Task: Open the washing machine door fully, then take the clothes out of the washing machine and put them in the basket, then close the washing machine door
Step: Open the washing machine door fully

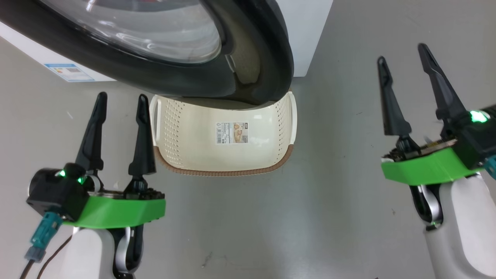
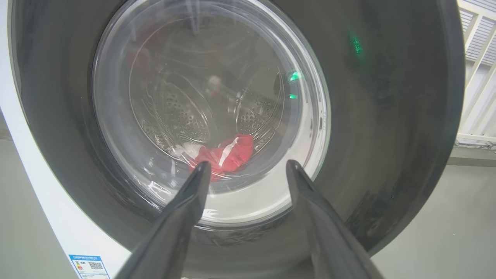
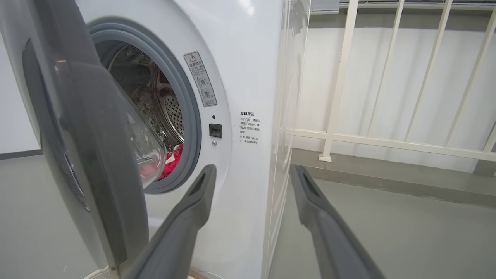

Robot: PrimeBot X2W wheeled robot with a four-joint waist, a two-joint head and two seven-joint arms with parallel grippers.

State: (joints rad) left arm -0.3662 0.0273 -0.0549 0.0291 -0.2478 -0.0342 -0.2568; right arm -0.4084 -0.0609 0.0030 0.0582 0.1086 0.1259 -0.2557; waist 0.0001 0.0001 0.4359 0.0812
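Grey smooth floor (image 1: 248, 224) runs under the white washing machine (image 3: 240, 77); a pale railing (image 3: 341, 77) stands beside it; its door (image 1: 252, 58) hangs partly open above the basket (image 1: 186, 131) at its front; red clothes (image 2: 228, 155) lie in its drum; the left gripper (image 1: 123, 96) and right gripper (image 1: 402, 52) face it, fingers spread, holding nothing.

The floor (image 1: 248, 232) is smooth grey with a dull sheen, marked by a few small dark scuffs and specks. Along one side runs a cream-white railing (image 3: 387, 142) of upright and slanted bars over a horizontal rail, its post foot set on a low grey kerb (image 3: 387, 174). Behind the bars stands a plain white wall (image 3: 387, 77). A white slatted panel (image 2: 482, 46) rises beyond the floor's edge. The light is even and soft.
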